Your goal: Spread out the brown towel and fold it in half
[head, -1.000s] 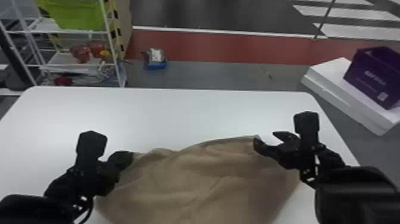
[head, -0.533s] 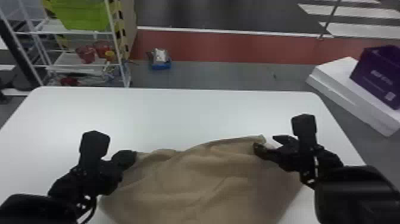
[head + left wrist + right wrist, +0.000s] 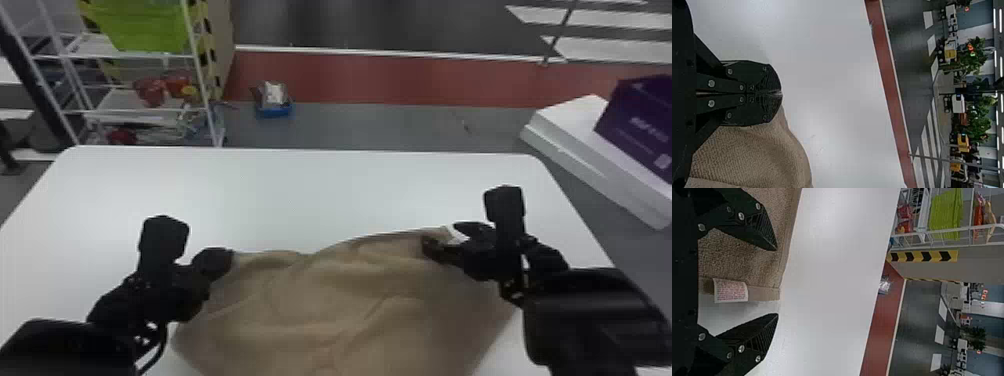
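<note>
Past the far left of the white worktop (image 3: 350,190) stands a rack (image 3: 202,75) with a green bin (image 3: 145,25); beyond its far right corner, a purple box (image 3: 637,125) sits on white boxes (image 3: 575,120). The brown towel (image 3: 325,305), creased, covers the worktop's near middle. Both arms reach in over its near side. The left pincer (image 3: 230,257) is closed at the towel's left corner, apparently pinching it. The right pincer (image 3: 440,234) gapes wide, gripping nothing, by the corner with a label (image 3: 730,291).
</note>
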